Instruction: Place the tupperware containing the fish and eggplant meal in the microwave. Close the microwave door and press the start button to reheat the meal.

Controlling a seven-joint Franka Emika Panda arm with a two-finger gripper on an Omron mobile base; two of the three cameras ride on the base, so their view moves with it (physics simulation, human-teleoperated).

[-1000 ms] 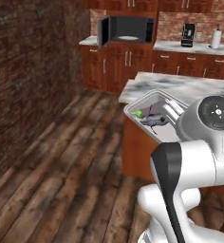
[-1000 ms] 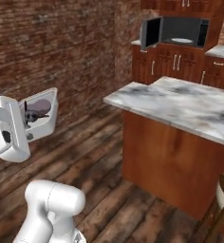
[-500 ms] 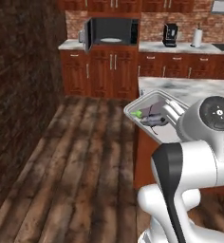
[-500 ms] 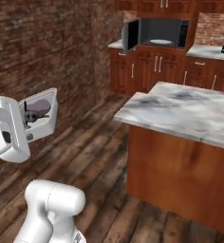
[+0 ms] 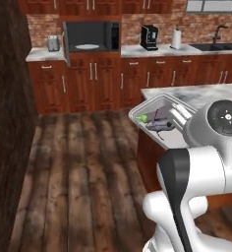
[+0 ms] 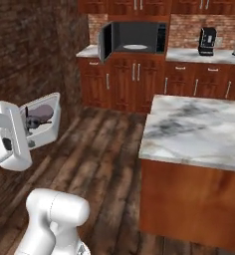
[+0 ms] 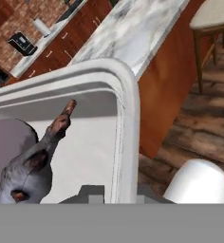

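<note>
My gripper is shut on the side wall of the tupperware, one fingertip on either side of the rim. The pale tray hangs in the air beside the island, tilted. Inside lies the fish and eggplant meal: a dark grey fish, a purple lump and a green bit. The microwave sits built in above the far cabinets, a white plate in its dark cavity. The microwave door stands swung open on its left side.
A marble-topped island stands right beside the arm. The back counter carries a toaster, a coffee machine, a paper towel roll and a sink. A dark brick wall runs along the left. A stool stands by the island.
The base has turned and driven, so the whole scene has shifted: the microwave now lies nearer the middle of the right base view. The tupperware stays in my grip, unchanged.
</note>
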